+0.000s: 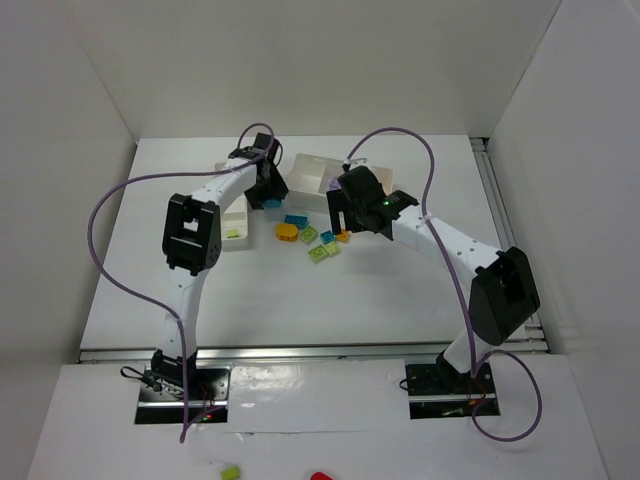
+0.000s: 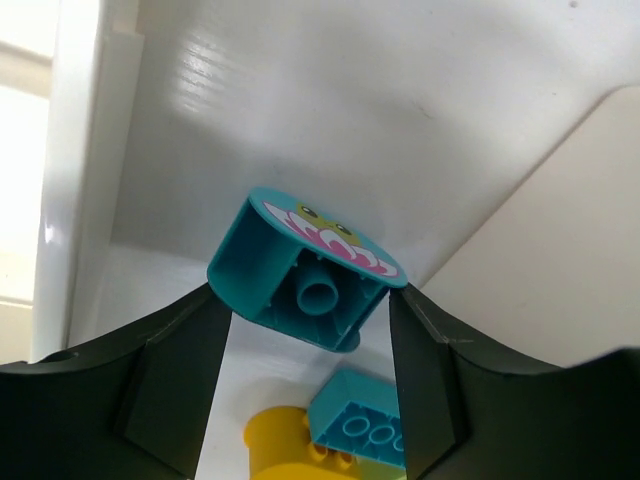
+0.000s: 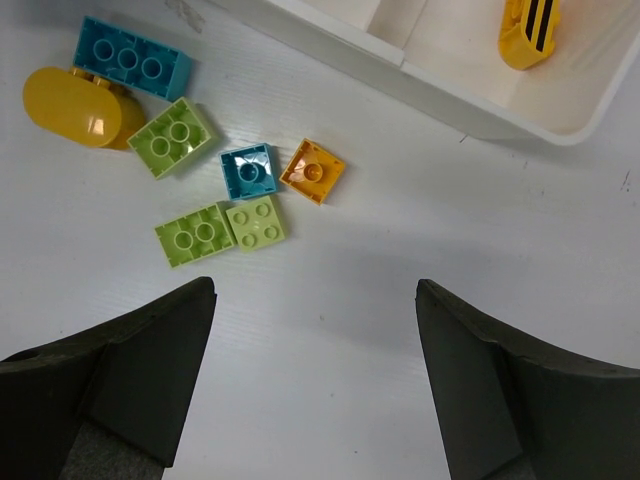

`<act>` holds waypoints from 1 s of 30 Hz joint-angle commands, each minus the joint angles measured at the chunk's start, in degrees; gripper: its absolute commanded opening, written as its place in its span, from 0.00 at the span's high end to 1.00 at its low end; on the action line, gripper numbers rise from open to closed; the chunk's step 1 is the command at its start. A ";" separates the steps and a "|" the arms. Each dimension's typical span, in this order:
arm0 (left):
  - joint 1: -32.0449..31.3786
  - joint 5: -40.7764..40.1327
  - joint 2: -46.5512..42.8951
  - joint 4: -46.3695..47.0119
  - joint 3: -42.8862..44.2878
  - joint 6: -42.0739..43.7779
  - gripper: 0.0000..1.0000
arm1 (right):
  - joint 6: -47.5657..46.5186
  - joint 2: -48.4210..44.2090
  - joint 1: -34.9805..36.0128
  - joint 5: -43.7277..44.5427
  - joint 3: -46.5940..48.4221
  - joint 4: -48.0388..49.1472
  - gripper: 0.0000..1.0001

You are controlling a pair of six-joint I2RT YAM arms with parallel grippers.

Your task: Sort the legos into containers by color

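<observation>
A: Why does the right gripper (image 3: pixel 315 300) hang spread and empty over the loose legos (image 3: pixel 195 235) on the counter (image 3: pixel 400 230)?

B: Likely choosing one. Beyond, the left gripper (image 2: pixel 305 295) pinches a teal piece (image 2: pixel 300 265), tilted, clear of the counter near the three-compartment tray (image 1: pixel 305 172). It's probably bound for a compartment.

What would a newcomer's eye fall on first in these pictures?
A teal brick printed with a toothy monster face, gripped in the left hand. Next, the loose bricks scattered on the table under the open right hand, led by a rounded yellow piece. A yellow black-striped piece lies in the white tray.
</observation>
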 commanded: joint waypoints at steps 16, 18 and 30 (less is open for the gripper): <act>1.43 2.99 3.58 2.71 5.28 6.37 0.12 | 0.72 -1.30 -0.11 -0.37 0.34 -0.86 0.12; 1.44 2.98 3.57 3.24 3.96 5.83 0.08 | 0.72 -1.30 -0.11 -0.89 0.34 -0.86 0.12; 1.97 6.60 4.10 8.08 5.02 14.62 0.16 | 0.72 -0.25 -0.11 -1.42 0.87 -0.86 0.12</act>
